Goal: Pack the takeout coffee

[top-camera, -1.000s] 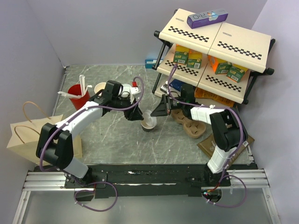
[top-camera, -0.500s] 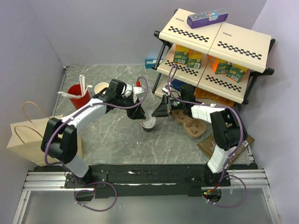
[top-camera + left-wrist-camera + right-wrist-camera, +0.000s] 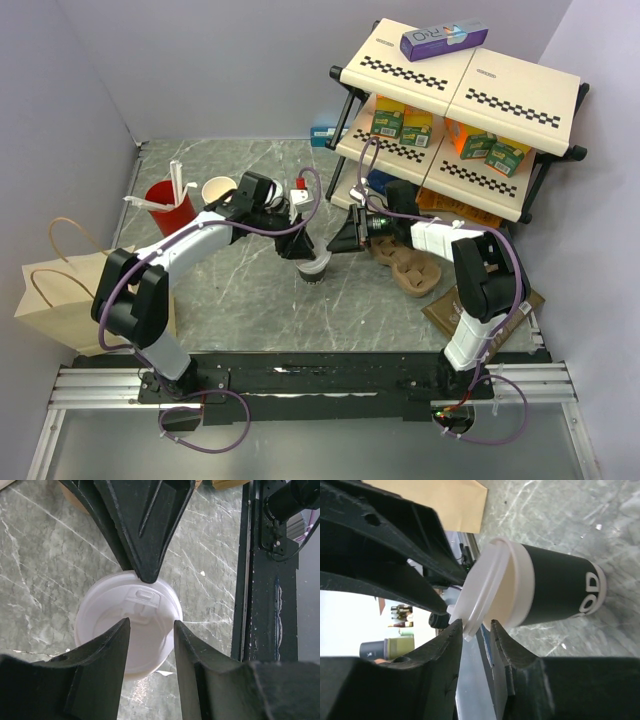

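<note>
In the left wrist view the round white plastic lid [image 3: 100,615] hides the whole body of the small dark paper cup [image 3: 555,587], and the left gripper [image 3: 150,625] covers the lid's near rim. The white lettering [image 3: 590,587] on the cup curves out of sight in the right wrist view and cannot be read whole.

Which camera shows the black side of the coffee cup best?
The right wrist view: it sees the coffee cup from the side, with its dark wall and white lettering. The left wrist view shows only its white lid from above. The top view shows it tiny, partly hidden.
</note>
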`<state>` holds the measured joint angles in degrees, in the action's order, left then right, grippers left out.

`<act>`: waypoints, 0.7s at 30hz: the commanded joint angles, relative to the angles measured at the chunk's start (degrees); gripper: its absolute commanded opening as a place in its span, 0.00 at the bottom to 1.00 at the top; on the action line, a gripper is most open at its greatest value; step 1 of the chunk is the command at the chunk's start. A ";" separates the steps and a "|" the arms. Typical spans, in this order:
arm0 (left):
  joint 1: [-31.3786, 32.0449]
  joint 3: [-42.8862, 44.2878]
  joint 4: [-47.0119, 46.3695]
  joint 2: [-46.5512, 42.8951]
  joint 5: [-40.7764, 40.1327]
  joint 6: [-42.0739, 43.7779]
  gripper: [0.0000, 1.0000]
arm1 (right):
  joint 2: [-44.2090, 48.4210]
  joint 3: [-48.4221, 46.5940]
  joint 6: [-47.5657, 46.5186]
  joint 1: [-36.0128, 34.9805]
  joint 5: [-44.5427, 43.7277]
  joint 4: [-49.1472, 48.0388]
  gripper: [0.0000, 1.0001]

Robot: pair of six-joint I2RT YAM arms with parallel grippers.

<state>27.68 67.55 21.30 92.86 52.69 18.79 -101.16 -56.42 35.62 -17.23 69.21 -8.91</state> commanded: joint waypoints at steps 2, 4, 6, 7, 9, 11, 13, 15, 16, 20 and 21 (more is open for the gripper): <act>0.71 1.89 -1.52 -0.05 2.51 0.55 0.46 | 2.11 -2.55 -4.50 0.53 -1.80 4.95 0.39; 0.79 1.80 -1.70 0.13 2.51 0.29 0.46 | 2.20 -2.64 -4.68 0.53 -1.80 5.04 0.40; 0.88 1.71 -1.70 0.13 2.51 0.20 0.45 | 2.03 -2.55 -4.94 0.53 -1.88 5.21 0.40; 0.97 1.62 -1.61 0.22 2.42 0.11 0.45 | 1.94 -2.81 -5.12 0.53 -1.89 5.56 0.41; 1.06 1.36 -1.53 0.04 2.42 0.11 0.45 | 1.67 -2.99 -5.73 0.53 -2.24 6.35 0.41; 1.06 1.44 -1.35 -0.13 2.25 0.11 0.45 | 1.32 -3.34 -6.26 0.53 -2.50 7.15 0.41; 1.06 1.36 -1.26 -0.13 1.89 0.11 0.44 | 1.15 -3.34 -6.35 0.53 -2.59 7.24 0.42; 1.06 1.09 -1.17 -0.13 1.63 0.11 0.44 | 0.79 -3.43 -6.35 0.53 -2.94 7.32 0.42; 1.06 1.01 -1.17 -0.13 1.46 0.11 0.44 | 0.62 -3.43 -6.44 0.53 -2.94 7.41 0.43; 1.06 0.92 -1.35 -0.13 1.10 -0.42 0.44 | -0.35 -3.96 -7.57 0.53 -3.03 8.55 0.43; 1.06 0.83 -1.35 -0.05 0.93 -0.33 0.43 | -0.52 -4.22 -7.84 0.53 -3.12 8.64 0.43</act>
<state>28.38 67.55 20.88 92.86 52.66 18.33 -101.14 -57.65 29.65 -17.08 66.19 -1.21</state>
